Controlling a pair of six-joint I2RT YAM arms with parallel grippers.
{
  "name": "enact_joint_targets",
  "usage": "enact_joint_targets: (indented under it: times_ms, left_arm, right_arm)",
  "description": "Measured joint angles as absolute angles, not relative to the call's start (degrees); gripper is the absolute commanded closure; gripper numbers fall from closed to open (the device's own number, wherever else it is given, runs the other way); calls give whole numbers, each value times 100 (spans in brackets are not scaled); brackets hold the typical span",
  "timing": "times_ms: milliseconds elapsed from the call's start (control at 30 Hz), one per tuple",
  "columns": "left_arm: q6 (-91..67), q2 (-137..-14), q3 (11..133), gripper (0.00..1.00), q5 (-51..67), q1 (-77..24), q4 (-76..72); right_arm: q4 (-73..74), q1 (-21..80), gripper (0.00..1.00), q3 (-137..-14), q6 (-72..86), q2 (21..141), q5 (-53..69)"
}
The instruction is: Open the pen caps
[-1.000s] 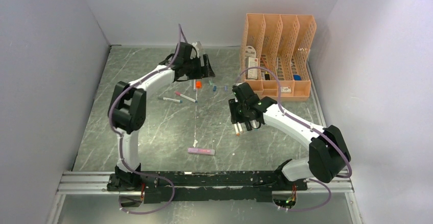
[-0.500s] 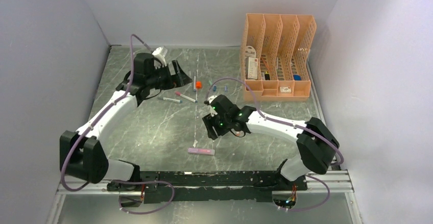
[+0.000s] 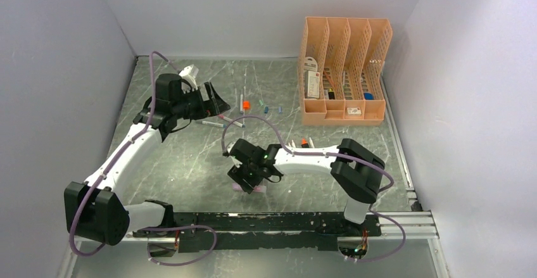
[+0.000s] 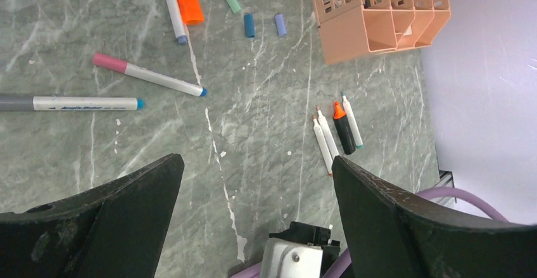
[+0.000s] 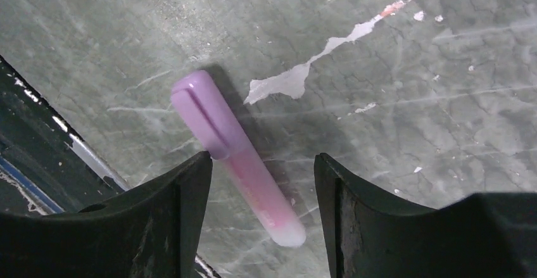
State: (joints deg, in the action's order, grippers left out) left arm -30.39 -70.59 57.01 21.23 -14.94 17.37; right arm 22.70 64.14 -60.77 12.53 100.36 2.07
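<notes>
Right gripper (image 5: 261, 164) spread wide over the pink pen (image 5: 235, 161), whose lilac cap (image 5: 197, 104) is not yet off

Top view: the right gripper hangs directly above the pink pen, so the right arm is clearly the nearer; the left gripper (image 3: 212, 101) is well apart from it, and the peach file organiser (image 3: 345, 56) far beyond the right gripper holds cards and small packets. Left wrist view: the left fingers stand wide apart with nothing between them; ahead lie a pink-ended pen (image 4: 149, 78), a grey-ended pen (image 4: 69, 103) and a loose orange cap (image 4: 190, 9), with uncapped pens (image 4: 335, 132) ahead to the right. Right wrist view: the pen's long axis slants across the gap, barrel end between the fingers and nearer the right one, cap end ahead and to the left; nothing is gripped
</notes>
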Motion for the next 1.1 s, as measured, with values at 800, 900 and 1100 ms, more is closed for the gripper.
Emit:
enact_joint_targets:
  times_ms: [800, 900, 1100]
  left_arm:
    - [-3065, -7266, 5468, 3, 2604, -1402, 1522]
    - [-3194, -7347, 5341, 3, 2875, -1396, 1286]
    - [-3734, -7481, 4853, 3, 3542, -1396, 508]
  right_arm:
    - [2292, 6482, 98, -5527, 1640, 9703, -541]
    - [2482, 6062, 100, -5365, 1745, 9345, -513]
    - [2432, 4825, 100, -5280, 1970, 8149, -174]
